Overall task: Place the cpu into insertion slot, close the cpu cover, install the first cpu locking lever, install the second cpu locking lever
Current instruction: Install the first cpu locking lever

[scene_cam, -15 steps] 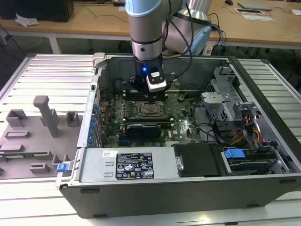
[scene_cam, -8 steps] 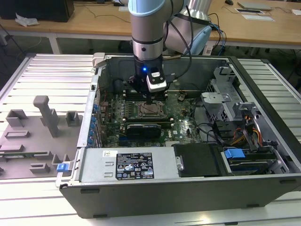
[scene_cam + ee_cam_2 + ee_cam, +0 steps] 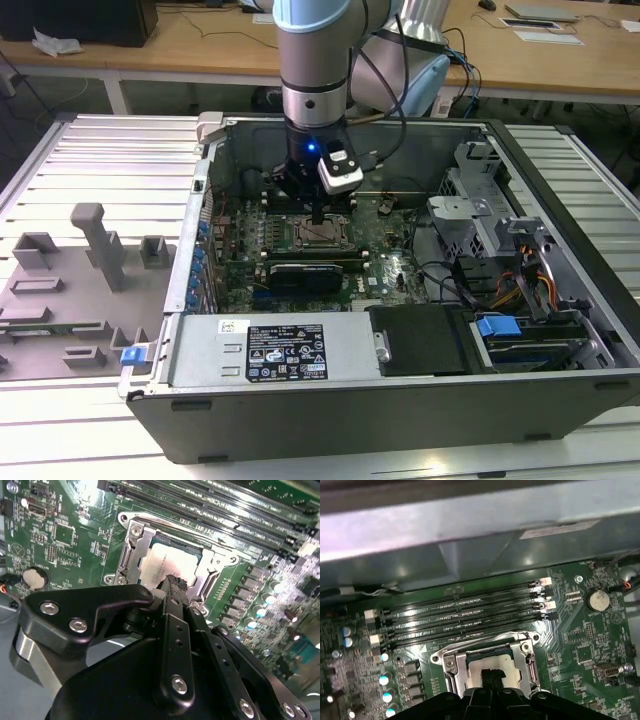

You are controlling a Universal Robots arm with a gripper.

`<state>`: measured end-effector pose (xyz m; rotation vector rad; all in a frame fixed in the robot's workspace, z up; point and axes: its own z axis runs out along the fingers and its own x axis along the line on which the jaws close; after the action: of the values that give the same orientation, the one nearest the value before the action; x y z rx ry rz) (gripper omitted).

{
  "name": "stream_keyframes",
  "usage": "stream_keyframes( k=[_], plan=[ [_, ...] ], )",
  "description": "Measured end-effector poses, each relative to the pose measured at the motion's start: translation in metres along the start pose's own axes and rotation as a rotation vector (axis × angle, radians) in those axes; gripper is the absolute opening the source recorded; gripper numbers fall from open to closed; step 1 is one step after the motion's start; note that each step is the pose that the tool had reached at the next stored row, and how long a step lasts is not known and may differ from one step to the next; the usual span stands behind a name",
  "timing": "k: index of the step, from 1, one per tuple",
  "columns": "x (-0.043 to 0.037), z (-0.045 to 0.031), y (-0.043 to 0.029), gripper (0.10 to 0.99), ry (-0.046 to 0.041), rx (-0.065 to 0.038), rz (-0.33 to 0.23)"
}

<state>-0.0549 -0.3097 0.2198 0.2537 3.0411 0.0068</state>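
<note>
Claw poised over seated chip

One arm, one claw point(image 3: 172, 582), one open computer case point(image 3: 560, 395) lying on its side on the slatted metal surface point(image 3: 110, 150). In both wrist views the claw's fingers point(image 3: 491, 676) stand pressed together in a narrow stance with nothing between them, tips just above the cpu point(image 3: 162, 560).

One cpu lies flat in the insertion slot point(image 3: 322, 233), its silvery top facing up; being square, it has no long axis to tell. One cpu cover point(image 3: 131, 555) lies down around the chip, framing it. Four long memory slots point(image 3: 465, 615) run side by side just beyond the socket. One round coin battery point(image 3: 598, 600) sits on the green motherboard point(image 3: 75, 535).

A white sticker point(image 3: 288, 352) on the case's near wall carries print too small to read. On the exterior view's left, grey holders point(image 3: 95, 245) stand on the surface.
</note>
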Motion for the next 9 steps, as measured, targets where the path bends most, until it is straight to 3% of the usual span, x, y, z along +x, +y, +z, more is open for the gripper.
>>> stream_keyframes(
  k=[3, 6, 9],
  plan=[
    [-0.0031, 0.0011, 0.0005, 0.106, 0.0020, -0.004, -0.067],
    [-0.0037, 0.0010, -0.0030, 0.106, 0.0030, 0.013, -0.077],
    [-0.0042, 0.0011, -0.0058, 0.106, 0.0026, 0.016, -0.083]
  ],
)
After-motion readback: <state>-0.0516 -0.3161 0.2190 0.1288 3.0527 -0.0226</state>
